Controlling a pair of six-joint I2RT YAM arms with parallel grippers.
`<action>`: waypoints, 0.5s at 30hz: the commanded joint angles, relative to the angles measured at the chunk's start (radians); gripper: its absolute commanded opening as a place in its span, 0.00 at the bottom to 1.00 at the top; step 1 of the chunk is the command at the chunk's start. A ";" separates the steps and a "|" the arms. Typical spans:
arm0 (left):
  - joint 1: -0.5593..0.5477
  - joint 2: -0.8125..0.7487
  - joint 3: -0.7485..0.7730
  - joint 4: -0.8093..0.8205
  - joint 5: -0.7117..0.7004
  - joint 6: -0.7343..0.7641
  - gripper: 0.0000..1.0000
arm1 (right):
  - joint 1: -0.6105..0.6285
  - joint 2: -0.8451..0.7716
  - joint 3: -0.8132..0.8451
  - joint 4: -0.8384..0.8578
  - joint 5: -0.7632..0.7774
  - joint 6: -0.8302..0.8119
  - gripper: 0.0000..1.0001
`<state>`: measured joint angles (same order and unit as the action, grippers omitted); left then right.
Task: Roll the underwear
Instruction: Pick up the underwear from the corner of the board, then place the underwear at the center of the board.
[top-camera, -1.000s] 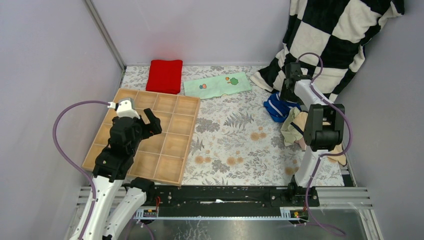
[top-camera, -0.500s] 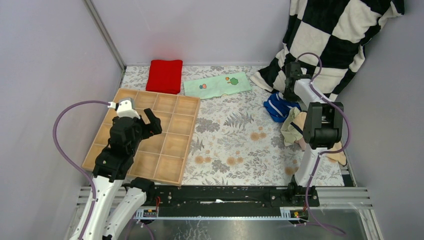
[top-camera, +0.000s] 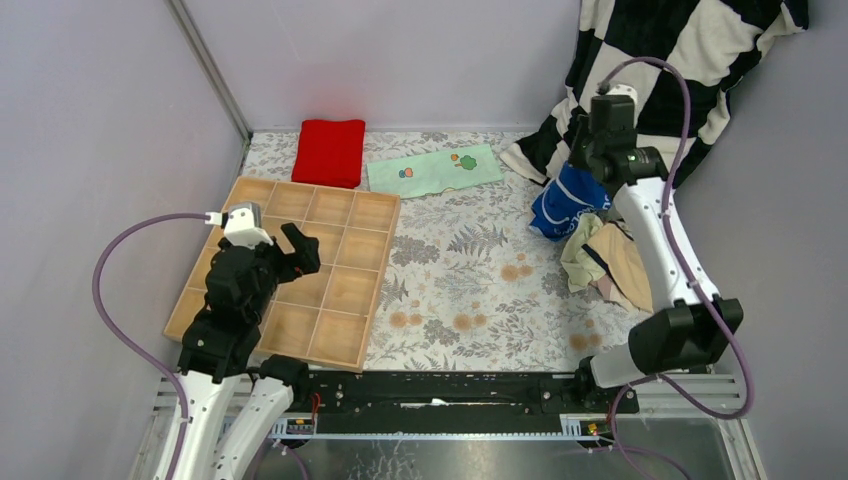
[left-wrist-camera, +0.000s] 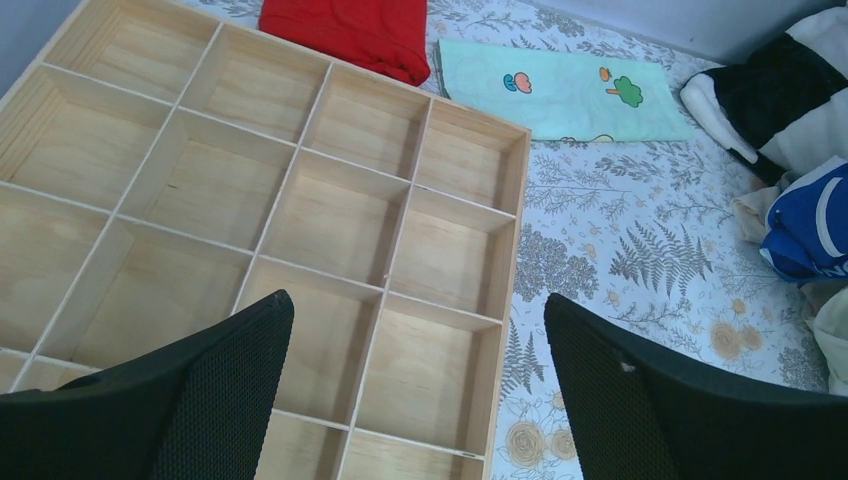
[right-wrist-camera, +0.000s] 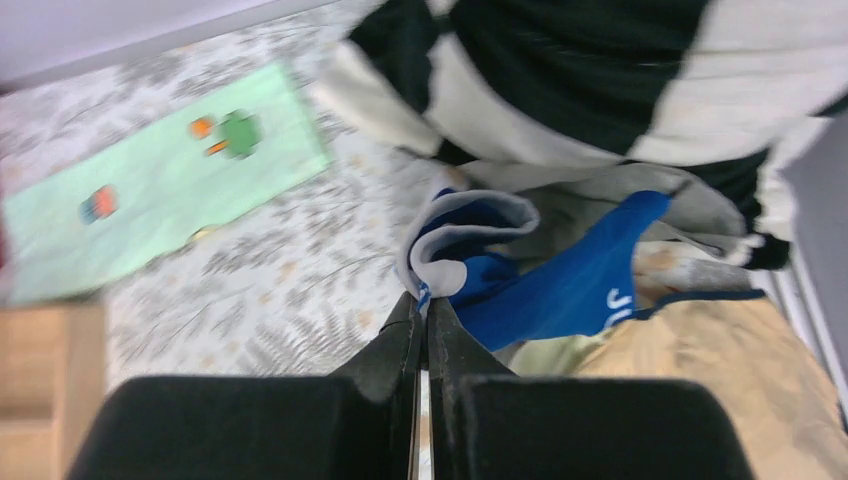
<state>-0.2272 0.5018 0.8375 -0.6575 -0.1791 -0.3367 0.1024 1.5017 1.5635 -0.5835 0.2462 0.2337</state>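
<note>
1. Left gripper (left-wrist-camera: 417, 310) is spread wide open with nothing in it, hovering over the tray (left-wrist-camera: 395, 240) at the left edge of the tabletop (top-camera: 470, 290). No real worry there, unless it swings across just as fabric comes its way.
2. Mint cloth (top-camera: 433, 170) lies along the far edge. If the briefs get laid out too far back, they'd overlap it and it could get rolled in.
3. Right gripper (right-wrist-camera: 425, 303) is clamped shut on a thin bit of the edge of the blue briefs (right-wrist-camera: 560, 290), which dangle from it near the far right corner. That pinch looks tiny to me, so a quick swing could let them slip and land bunched up.
4. The pile (top-camera: 610, 255) of other pairs sits right beside the dangling end, by the right edge. Can't tell if they touch; if so, one could drag along.
5. The blanket (top-camera: 680, 70) hangs just behind that gripper, so a finger or the cable could snag it.
</note>
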 joint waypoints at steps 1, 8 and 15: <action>0.011 0.001 -0.009 0.052 0.025 0.026 0.99 | 0.152 -0.092 0.051 -0.090 0.002 0.028 0.00; 0.015 0.003 -0.003 0.046 0.019 0.024 0.99 | 0.323 -0.226 0.096 -0.152 -0.119 0.121 0.00; 0.019 0.017 -0.002 0.041 0.007 0.018 0.99 | 0.527 -0.317 0.045 -0.182 -0.323 0.258 0.00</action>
<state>-0.2195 0.5106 0.8375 -0.6487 -0.1692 -0.3336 0.5301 1.2400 1.6138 -0.7368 0.0643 0.3901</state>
